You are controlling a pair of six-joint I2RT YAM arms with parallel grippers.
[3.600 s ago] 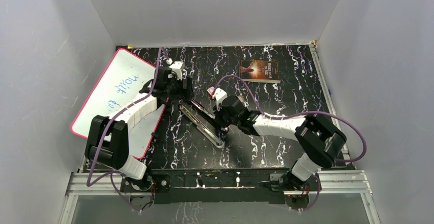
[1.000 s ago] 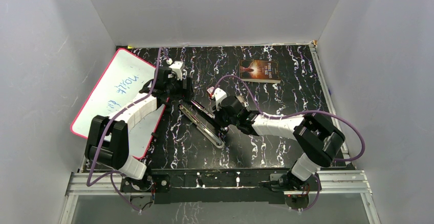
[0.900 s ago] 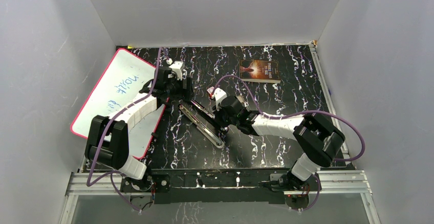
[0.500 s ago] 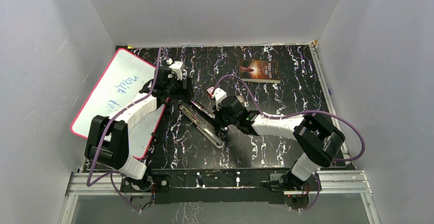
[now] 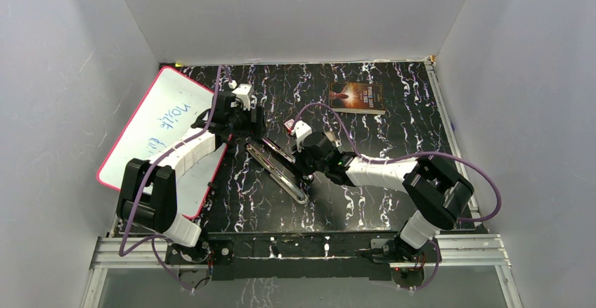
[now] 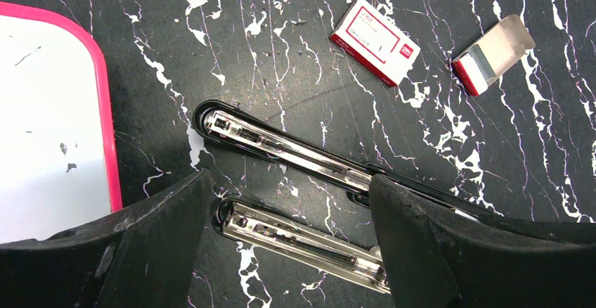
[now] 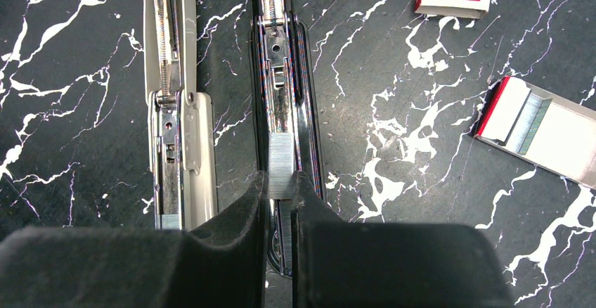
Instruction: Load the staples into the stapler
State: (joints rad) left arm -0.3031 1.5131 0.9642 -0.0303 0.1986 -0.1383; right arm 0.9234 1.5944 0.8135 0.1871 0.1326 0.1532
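From above, the left gripper is spread wide over the far end of a black-and-chrome stapler, which lies opened flat near the middle of the black, white-veined bench. The right gripper is nearly closed at the stapler's middle. A pink-rimmed whiteboard leans at the bench's left edge; its blue handwriting cannot be read. A dark paperback book lies towards the far right corner, its title too small to read.

In the left wrist view, the left gripper straddles both halves of the stapler; whether its fingers touch it cannot be told. Beyond lie a closed red-and-white cardboard box, its print illegible, and an open box with grey staples inside.

In the right wrist view, the right gripper pinches the near end of a short silvery strip of staples, which lies along the stapler's chrome channel.
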